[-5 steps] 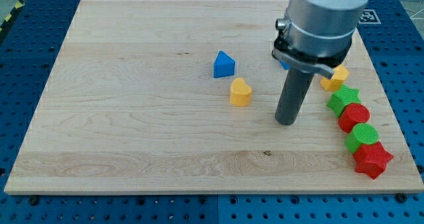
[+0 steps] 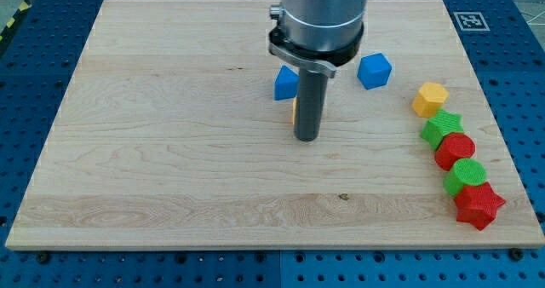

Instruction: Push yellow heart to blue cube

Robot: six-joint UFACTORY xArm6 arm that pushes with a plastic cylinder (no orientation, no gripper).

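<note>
My tip rests on the board near its middle, in front of the yellow heart. The rod hides the heart except for a thin yellow sliver at the rod's left edge. Whether the tip touches the heart cannot be told. The blue cube sits up and to the right of the tip, apart from it. A blue triangular block sits just above the heart, partly behind the rod.
Along the board's right side runs a row of blocks: a yellow hexagon, a green star, a red cylinder, a green cylinder and a red star. The wooden board lies on a blue perforated table.
The rod has moved left from the heart's right side and now covers most of the heart. The blue cube, hidden behind the arm before, now shows.
</note>
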